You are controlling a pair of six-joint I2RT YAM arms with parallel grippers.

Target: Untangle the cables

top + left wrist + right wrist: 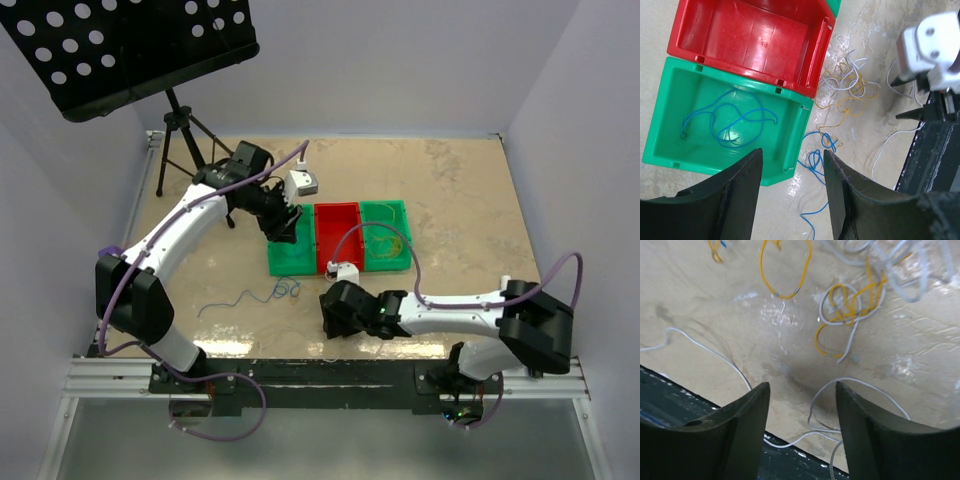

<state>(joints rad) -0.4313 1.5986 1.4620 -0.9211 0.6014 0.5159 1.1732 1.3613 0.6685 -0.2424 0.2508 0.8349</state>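
Cables (847,85): thin curly wires, yellow and white, tangled in a loose heap on the table (460,200), just beside a corner of the red bin (755,45). A blue cable (730,122) lies coiled on the floor of the green bin (695,85). A second blue cable (814,161) trails over the table just outside that bin's wall, its loops reaching the edge of the heap.

Left gripper (790,195): hangs above the green bin's near wall, jaws moderately apart, nothing between them.

Right gripper (802,435): low over the table's near edge, jaws apart and gripping nothing. A white strand (705,347) curves across the surface below it.

Surface: beige tabletop with marbled mottling and a glossy sheen that shows soft reflections. A metal rail (330,375) runs along the near edge. The two bins stand touching, and a further green bin (385,262) sits against the red one's other side.

Room: plain white walls (400,60) on three sides. A black perforated music stand (130,45) on a tripod (185,135) stands at the far left corner.
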